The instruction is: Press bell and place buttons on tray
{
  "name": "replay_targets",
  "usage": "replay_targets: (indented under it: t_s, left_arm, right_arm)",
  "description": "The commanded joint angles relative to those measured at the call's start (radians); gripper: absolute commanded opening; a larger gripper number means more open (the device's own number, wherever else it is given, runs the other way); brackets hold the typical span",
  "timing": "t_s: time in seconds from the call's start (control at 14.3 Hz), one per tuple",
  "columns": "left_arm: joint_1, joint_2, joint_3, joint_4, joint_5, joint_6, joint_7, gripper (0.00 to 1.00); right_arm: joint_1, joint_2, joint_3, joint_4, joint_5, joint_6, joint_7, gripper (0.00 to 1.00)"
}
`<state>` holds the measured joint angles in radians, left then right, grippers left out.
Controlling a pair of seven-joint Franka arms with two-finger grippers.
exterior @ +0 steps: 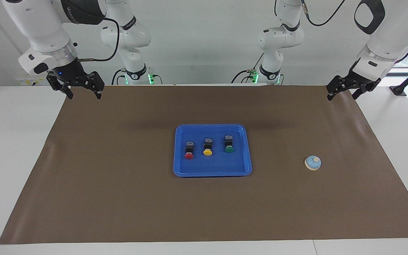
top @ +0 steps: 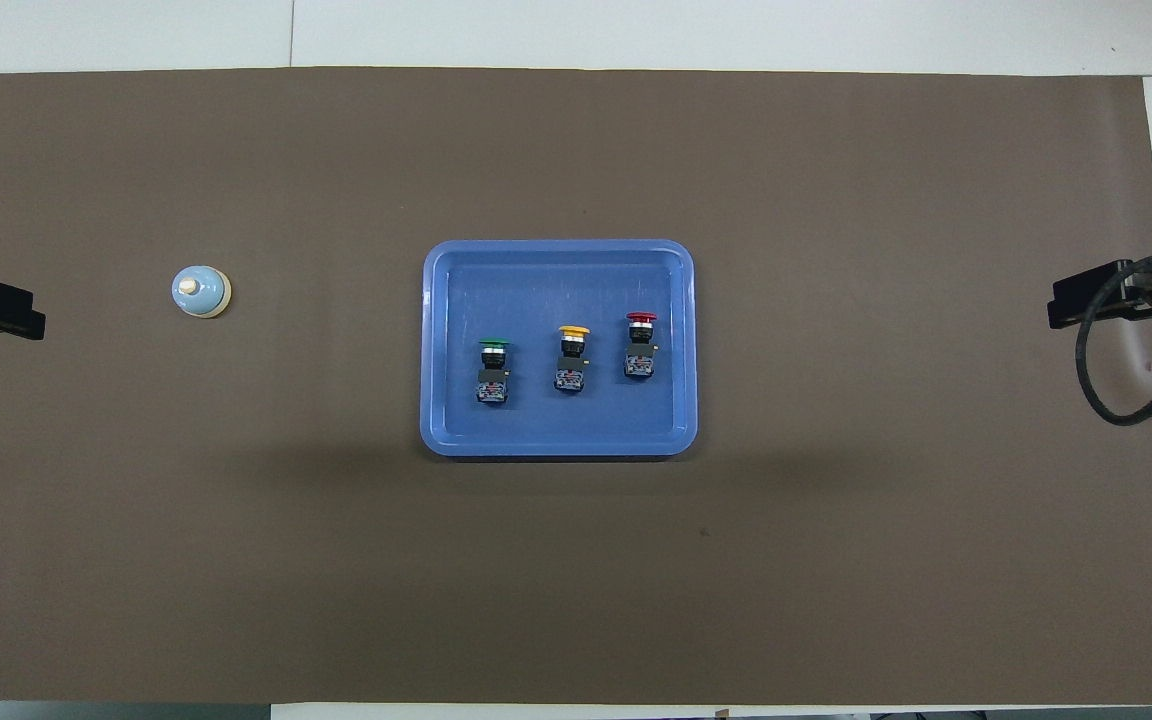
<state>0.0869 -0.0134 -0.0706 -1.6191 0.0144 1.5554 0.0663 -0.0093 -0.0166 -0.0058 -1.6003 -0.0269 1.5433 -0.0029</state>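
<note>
Left gripper, fingers apart and empty, hangs over the middle of the brown mat's edge at its own end of the table. Right gripper, likewise spread and empty, hangs over the middle of the mat's opposite edge. The small light-blue domed bell with cream knob sits on the mat well apart from the left gripper. Between the two grippers, mid-mat, lies the bright blue rectangular plastic tray, carrying the red-capped button, yellow-capped button and green-capped button in a row.
</note>
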Motion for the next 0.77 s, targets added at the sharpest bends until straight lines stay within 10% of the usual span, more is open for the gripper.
replay_targets:
  t_s: [0.0,0.7]
  left_arm:
    - [-0.006,-0.010,0.006,-0.004,-0.004,-0.021,0.006,1.00]
    - [-0.007,-0.010,0.006,-0.004,-0.021,-0.035,0.013,1.00]
  right_arm:
    - [-0.024,-0.017,0.018,-0.020,-0.008,0.008,-0.023,1.00]
    - [-0.024,-0.017,0.018,-0.020,-0.008,0.008,-0.023,1.00]
